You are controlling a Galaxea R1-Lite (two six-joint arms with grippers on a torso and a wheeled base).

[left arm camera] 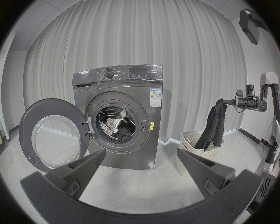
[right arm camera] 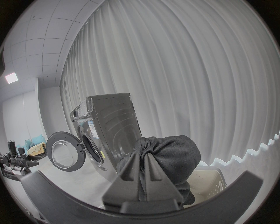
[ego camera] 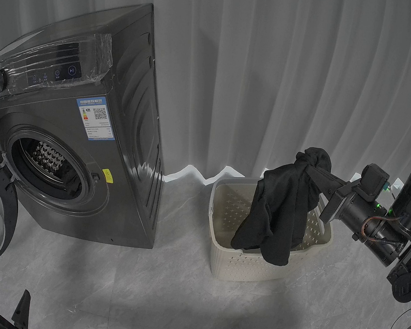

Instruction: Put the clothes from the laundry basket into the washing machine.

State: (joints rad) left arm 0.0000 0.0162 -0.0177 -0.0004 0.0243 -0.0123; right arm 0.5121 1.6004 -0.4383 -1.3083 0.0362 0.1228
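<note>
The right tool [ego camera: 313, 171], at centre right of the head view, is pressed together on a black garment [ego camera: 281, 210]. It holds the garment above the laundry basket [ego camera: 235, 265], lower end at the rim. The lifting-out step looks in hand. Next, the garment needs carrying leftward, clear of the basket, to the washing machine [ego camera: 123, 133] and its open drum [ego camera: 46, 168]. The left tool [ego camera: 5, 295], lower left, is spread and empty.

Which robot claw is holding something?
The right gripper: it is shut on a black cloth garment hanging over the cream plastic laundry basket. The left gripper is open and empty.
</note>
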